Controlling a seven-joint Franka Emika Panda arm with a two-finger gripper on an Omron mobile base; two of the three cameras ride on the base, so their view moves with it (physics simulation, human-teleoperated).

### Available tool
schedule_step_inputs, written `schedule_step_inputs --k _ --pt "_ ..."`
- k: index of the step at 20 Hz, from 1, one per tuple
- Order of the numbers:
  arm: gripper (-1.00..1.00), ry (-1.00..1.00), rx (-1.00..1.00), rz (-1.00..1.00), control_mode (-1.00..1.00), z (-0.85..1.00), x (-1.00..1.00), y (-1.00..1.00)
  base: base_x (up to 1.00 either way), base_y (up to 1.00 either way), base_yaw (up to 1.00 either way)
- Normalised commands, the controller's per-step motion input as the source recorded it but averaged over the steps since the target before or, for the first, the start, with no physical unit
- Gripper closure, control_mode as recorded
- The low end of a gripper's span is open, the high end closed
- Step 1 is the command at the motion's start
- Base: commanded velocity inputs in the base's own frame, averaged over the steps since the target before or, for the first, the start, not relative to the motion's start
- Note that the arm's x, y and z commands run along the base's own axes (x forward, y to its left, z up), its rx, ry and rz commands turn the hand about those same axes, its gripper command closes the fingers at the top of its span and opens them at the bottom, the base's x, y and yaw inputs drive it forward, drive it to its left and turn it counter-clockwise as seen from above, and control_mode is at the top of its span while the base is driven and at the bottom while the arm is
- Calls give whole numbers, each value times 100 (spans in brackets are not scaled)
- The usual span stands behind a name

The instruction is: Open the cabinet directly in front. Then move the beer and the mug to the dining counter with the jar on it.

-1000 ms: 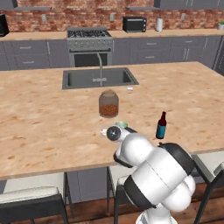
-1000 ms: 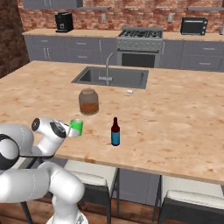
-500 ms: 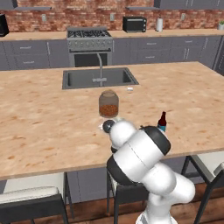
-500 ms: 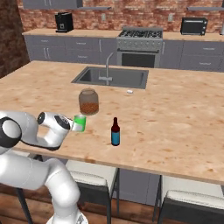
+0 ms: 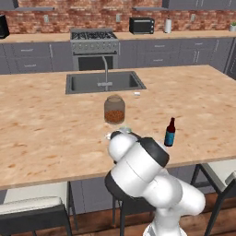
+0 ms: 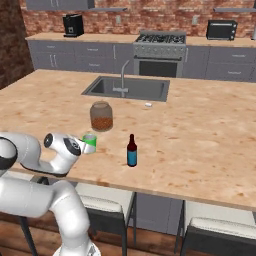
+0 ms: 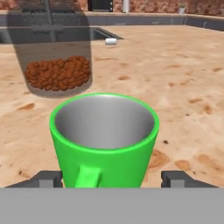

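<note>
The bright green cylindrical mug (image 7: 104, 140) with a grey inside stands upright on the light wood-grain dining counter (image 7: 183, 78), between the spread fingers of the two-finger gripper (image 7: 111, 179), handle facing it. Just beyond sits the squat brownish-tan jar (image 7: 56, 61).

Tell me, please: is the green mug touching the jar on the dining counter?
Apart. The hand view shows bare wood counter between the mug and the jar behind it; the right base view shows them separate too.

Stove (image 5: 93, 45), toaster oven (image 5: 142, 25), perhaps coffee maker (image 6: 73, 25)
</note>
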Motion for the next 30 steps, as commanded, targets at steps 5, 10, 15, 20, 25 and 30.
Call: schedule_step_inputs --k 5,10,15,20,25,30 --pt "-100 11 0 -10 -100 68 14 12 0 0 0" --pt "-100 14 0 -10 -100 100 3 8 0 0 0" --pt "-100 11 0 -1 -100 99 0 18 0 0 0" --pt "-100 25 0 1 -100 97 -45 21 0 0 0" --pt "-100 6 -4 16 -100 28 -100 24 0 0 0" --pt "-100 -5 1 15 -100 -59 -100 -49 0 0 0"
